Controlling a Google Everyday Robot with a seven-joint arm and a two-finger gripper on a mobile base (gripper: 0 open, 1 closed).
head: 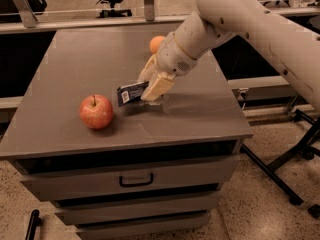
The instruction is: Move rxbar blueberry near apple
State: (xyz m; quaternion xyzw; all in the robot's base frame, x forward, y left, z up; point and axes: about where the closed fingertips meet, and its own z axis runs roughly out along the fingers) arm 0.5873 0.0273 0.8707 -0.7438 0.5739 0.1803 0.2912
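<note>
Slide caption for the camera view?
Gripper holds the rxbar blueberry close beside the apple, above the grey cabinet top.

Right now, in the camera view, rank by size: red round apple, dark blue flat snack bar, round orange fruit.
Red apple
Dark blue snack bar, gripper holding it beside apple
Orange fruit: farther, partly hidden, unsure
</note>
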